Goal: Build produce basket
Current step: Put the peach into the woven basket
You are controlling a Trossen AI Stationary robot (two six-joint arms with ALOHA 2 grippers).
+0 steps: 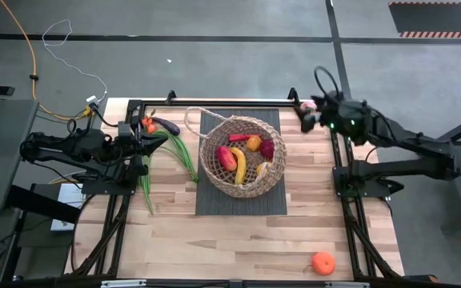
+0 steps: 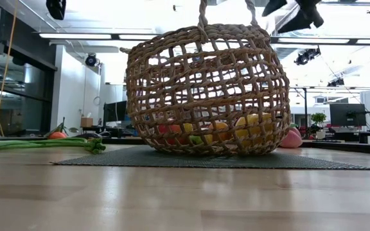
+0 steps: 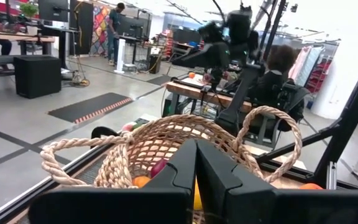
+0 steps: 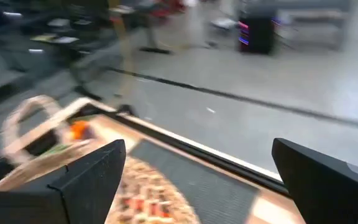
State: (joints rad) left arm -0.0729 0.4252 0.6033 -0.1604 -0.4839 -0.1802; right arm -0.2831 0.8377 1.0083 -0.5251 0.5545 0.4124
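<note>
Basket: a round, tan, open-weave wicker piece with loop handles, sitting at the centre of the high view on a dark ribbed mat laid over the pale wood-plank worktop. No brand, label or writing can be read in any view.

Inside it the high view shows a red pepper, a curved yellow banana, an orange-yellow fruit and a dark red piece. The low view shows the same produce only as colour patches behind the lattice of the basket wall.

Left of the basket in the high view, long green bean stalks fan across the wood, with a purple eggplant and some round orange-red produce near the upper left of the worktop. A pink fruit lies at the upper right, and an orange sits alone at the lower right, well apart from everything else; the left wrist view shows it too.

The left gripper waits at the left of the worktop with its jaws clenched together, empty, as its wrist view shows. The right gripper hangs at the upper right by the pink fruit with its jaws spread wide and nothing between them, as its own wrist view shows.
</note>
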